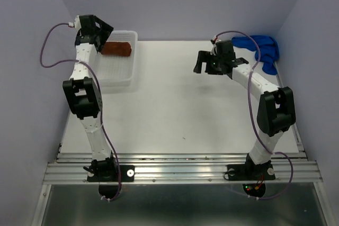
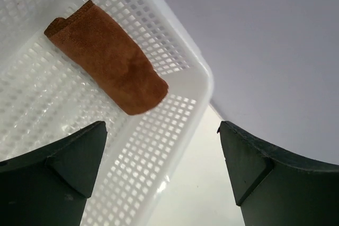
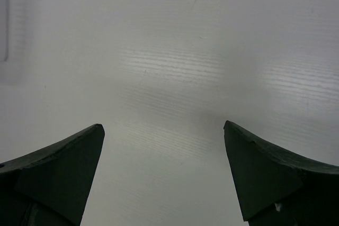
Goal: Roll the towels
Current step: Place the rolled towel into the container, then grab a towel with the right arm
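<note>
L tool (image 2: pixel 161 130): fingers spread wide, nothing betw. them, hovering over the far end of the white perforated basket (image 2: pixel 204 86). Just below and ahead of it lies the rust-brown towel (image 2: pixel 108 59), inside the basket and not touching the tool. It looks rolled into a stubby cylinder w/ a nappy, terry-like surface. Its long axis runs diagonally in the wrist view, and left-right along the basket's far wall from the top cam. Basket = hard glossy plastic grid w/ rounded corners.

R tool (image 3: pixel 163 125): also released and empty, held above the bare table (image 1: pixel 175 109) and facing its middle. Its wrist cam sees only smooth white surface.

The blue towel (image 1: pixel 262 50) sits at the table's far right corner, behind and to the right of the R tool, near the wall and well apart from the basket. It's a crumpled, lobed heap w/ no clean long axis, soft, matte and floppy.

Judgement: brown one seems done & stowed, blue is what's left. R arm is much nearer, but its tool points away, so it would have to swing back toward that corner. The heap prob. needs flattening before any rolling.
</note>
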Controlling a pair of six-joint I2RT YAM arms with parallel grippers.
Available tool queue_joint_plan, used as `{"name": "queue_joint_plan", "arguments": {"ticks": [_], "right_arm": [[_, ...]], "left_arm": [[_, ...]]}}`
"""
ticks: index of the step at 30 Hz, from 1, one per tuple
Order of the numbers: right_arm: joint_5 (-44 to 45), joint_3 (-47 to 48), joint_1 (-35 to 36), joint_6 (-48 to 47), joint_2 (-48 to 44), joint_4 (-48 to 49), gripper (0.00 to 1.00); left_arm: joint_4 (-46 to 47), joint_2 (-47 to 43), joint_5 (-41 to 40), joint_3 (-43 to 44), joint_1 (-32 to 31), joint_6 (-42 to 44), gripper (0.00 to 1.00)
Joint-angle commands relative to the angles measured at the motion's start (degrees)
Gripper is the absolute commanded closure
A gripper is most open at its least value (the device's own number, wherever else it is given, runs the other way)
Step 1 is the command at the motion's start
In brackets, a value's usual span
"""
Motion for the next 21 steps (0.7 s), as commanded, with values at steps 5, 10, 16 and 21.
{"name": "queue_joint_plan", "arguments": {"ticks": [5,10,16,21], "right_arm": [[7.07,11.66,-10.87,6.6,3.58,0.33,0.0],[19.7,23.78,-15.45,4.59,11.93,-1.7,0.0],[33.88,40.66,-20.53,0.98,25.38,-2.4,0.0],[34.6,51.22,-25.55,-2.17,35.04,-2.23,0.0]], "left_arm": [[-0.64,-25.2,-2.32,-17.98,-0.5,6.44,0.01],[4.71,-38.83,-1.27,-36.71,-0.76,7.22,0.01],[6.48,-46.84,-1.28,-45.42,-0.77,10.13,0.01],[7.18,-49.22,-0.83,-49.2,-0.77,9.6,0.01]]}}
